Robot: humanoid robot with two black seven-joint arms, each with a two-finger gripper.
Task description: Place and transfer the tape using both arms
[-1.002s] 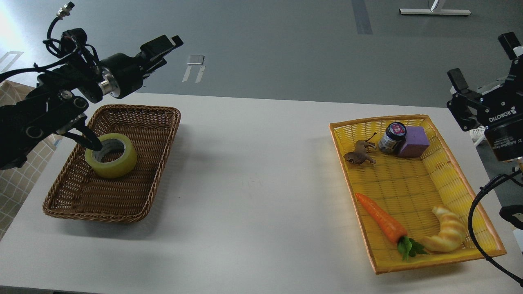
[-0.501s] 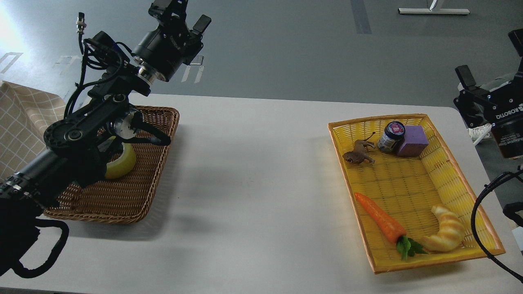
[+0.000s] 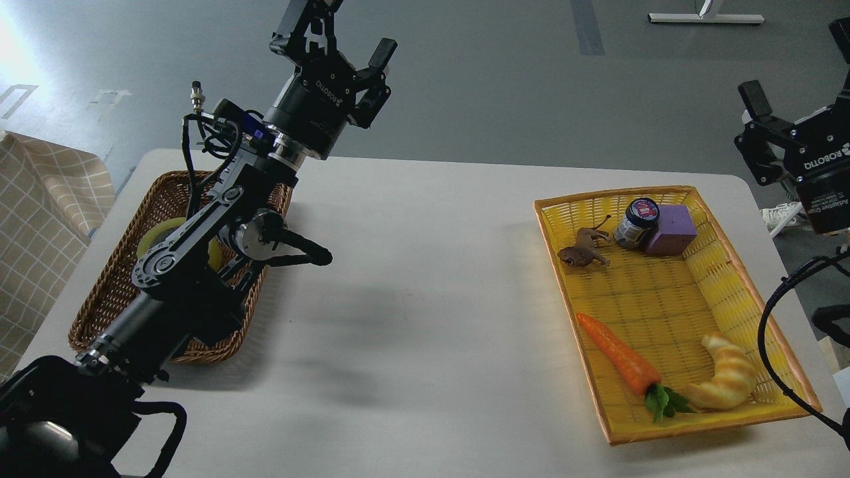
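The tape [image 3: 156, 234] lies flat in the brown basket [image 3: 126, 292] at 7 o'clock from the released, empty left hand [image 3: 348, 36], the nearer hand.

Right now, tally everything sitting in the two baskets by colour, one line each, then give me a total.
Yellow: 2, the tape in the brown wicker basket, and the croissant in the yellow basket
Orange: 1, the carrot
Purple: 1, the block
Brown: 1, the toy animal
Dark: 1, the jar
Total: 6
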